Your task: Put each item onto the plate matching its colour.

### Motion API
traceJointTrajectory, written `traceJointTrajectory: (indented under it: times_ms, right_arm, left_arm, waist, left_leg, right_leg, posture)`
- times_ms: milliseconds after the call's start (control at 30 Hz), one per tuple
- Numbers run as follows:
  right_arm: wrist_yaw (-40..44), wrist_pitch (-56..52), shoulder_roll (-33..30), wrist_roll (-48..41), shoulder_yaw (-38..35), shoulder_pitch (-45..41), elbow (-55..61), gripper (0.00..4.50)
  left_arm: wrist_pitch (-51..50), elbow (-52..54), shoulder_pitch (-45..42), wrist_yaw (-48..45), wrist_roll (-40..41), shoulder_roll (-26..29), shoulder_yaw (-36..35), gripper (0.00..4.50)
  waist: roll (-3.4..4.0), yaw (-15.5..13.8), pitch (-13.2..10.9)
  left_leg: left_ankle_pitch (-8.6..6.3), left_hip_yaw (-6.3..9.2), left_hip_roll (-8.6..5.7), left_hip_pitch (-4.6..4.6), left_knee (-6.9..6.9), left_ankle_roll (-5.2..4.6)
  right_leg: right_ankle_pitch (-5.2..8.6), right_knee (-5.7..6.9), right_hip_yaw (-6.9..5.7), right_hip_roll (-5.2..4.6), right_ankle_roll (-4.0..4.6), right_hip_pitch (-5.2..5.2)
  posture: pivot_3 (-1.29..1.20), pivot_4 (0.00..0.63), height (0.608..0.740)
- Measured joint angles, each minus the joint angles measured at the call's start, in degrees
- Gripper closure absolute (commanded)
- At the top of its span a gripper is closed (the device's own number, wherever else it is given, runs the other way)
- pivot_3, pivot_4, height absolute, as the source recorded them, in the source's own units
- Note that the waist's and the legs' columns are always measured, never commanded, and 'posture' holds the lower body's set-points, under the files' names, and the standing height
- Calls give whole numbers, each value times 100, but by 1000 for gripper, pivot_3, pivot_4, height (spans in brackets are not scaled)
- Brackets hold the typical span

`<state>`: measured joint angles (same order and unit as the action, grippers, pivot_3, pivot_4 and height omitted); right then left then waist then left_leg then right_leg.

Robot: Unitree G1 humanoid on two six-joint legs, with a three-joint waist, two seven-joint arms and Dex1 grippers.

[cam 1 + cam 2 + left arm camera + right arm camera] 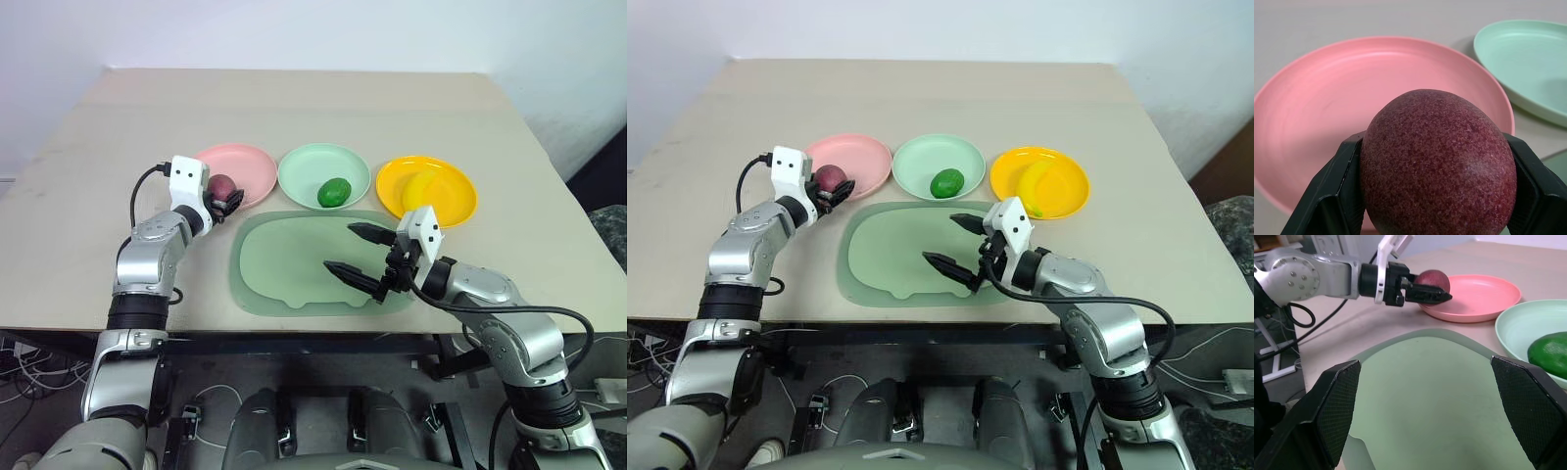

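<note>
Pink plate (241, 168) lies bare under the left gripper (227, 199), whose fingers pinch the speckled red fruit (1437, 161) at its rim; right gripper (359, 257) hangs spread over the tray (284, 264).

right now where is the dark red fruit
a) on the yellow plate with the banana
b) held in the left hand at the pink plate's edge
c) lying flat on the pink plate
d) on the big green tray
b: the dark red fruit sits clamped between the left hand's two black fingers, at the near rim of the pink plate, not yet set down on it.
</note>
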<state>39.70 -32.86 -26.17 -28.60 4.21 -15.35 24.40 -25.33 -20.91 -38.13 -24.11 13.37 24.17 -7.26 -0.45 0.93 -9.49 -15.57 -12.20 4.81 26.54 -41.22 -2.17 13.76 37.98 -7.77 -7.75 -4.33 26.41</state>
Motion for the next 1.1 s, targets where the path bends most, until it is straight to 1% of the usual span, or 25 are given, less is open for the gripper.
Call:
traceJointTrajectory:
  times_ms: [33,67,300,433,533,633,767,833,933,1100]
  right_arm:
    - [-1,16,1,22,0,2,-1,0]
    - [-3,36,5,31,0,9,-4,0]
    - [-98,83,32,85,-1,118,-3,0]
    - [-155,84,30,81,-29,245,0,0]
    - [-172,92,31,74,-63,403,18,0]
    - [-192,118,34,33,-120,473,33,0]
    - [-237,120,68,10,-134,488,65,0]
    - [-236,121,77,10,-129,491,65,0]
    - [-226,120,79,10,-116,488,65,0]
    - [-225,21,48,-120,-129,460,100,0]
  left_arm:
    - [0,-1,0,-12,-14,0,0,173]
    - [0,0,1,-49,-16,0,0,55]
    - [23,458,295,-382,-17,11,86,55]
    - [398,801,673,-601,16,81,44,55]
    - [770,1272,1046,-939,289,107,-150,55]
    - [1364,1664,1497,-1467,677,158,-440,55]
    - [1741,1784,2057,-2093,1075,424,-781,55]
    - [1814,1865,2300,-2377,1250,539,-866,55]
    - [1840,2016,2606,-2671,1553,554,-1010,55]
    - [1975,2179,2999,-2915,1692,551,-1013,55]
  waist:
    - [0,0,0]
    - [0,0,0]
    - [0,-2,0]
    - [0,3,0]
    - [0,4,0]
    - [0,3,0]
    - [1,10,0]
    - [1,-1,0]
    - [0,-27,1]
    - [1,-11,1]
  left_leg:
    - [0,0,0,0,0,0]
    - [0,0,0,0,0,0]
    - [0,0,0,0,0,0]
    - [0,0,2,1,0,0]
    - [-1,1,7,0,1,1]
    - [-6,1,10,-1,0,10]
    - [-10,2,12,-1,1,15]
    - [-11,2,11,-1,1,14]
    - [-12,4,8,-2,0,13]
    - [-13,3,9,-3,0,13]
  right_leg:
    - [0,0,0,0,0,0]
    - [0,0,0,0,0,0]
    - [0,1,0,-1,0,0]
    - [0,0,1,-1,0,1]
    - [0,0,1,-2,1,2]
    - [1,0,1,-4,3,1]
    - [2,-1,1,-4,5,3]
    - [8,-3,1,-7,15,3]
    - [11,-6,0,-13,21,4]
    - [11,-8,0,-12,21,3]
  posture:
    - [0,150,695]
    - [0,150,695]
    - [0,150,695]
    - [0,150,695]
    - [0,150,695]
    - [0,150,695]
    - [0,150,695]
    - [0,150,695]
    - [0,150,695]
    - [0,150,695]
